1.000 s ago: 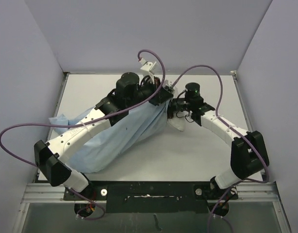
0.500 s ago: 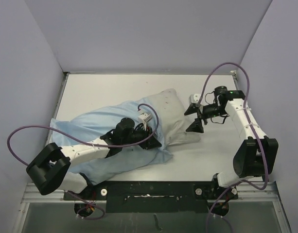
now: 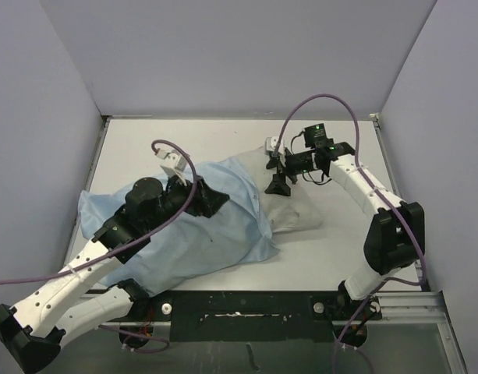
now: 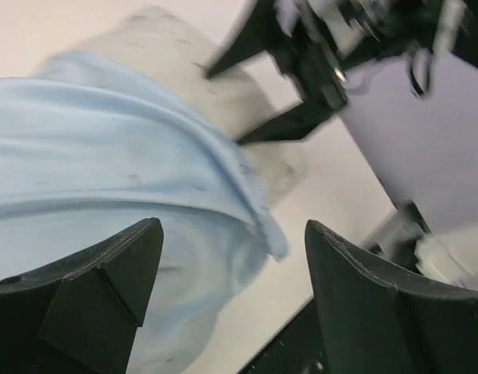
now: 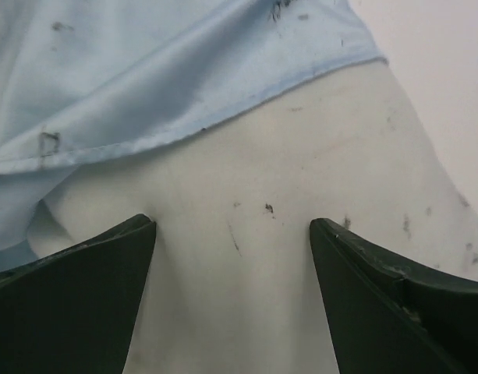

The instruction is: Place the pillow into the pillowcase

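The light-blue pillowcase [image 3: 176, 234] lies wrinkled across the left and middle of the table, drawn over most of the pillow. The off-white pillow's bare end [image 3: 297, 212] sticks out of the case's mouth on the right. My left gripper [image 3: 203, 196] hovers open above the covered pillow, nothing between its fingers [image 4: 118, 269]; from that wrist I see the pillowcase [image 4: 106, 140] and the pillow [image 4: 184, 78]. My right gripper [image 3: 276, 174] is open, its fingers [image 5: 83, 288] straddling the bare pillow [image 5: 262, 226] just below the pillowcase hem [image 5: 161, 70].
The white table [image 3: 340, 249] is boxed in by grey walls [image 3: 223, 54] at the back and both sides. A black rail [image 3: 246, 304] with the arm bases runs along the near edge. Purple cables loop above both arms.
Both grippers went from shut to open and let go of the fabric. The bundle, held up at the back a second ago, now lies flat; the left arm drew back leftward.
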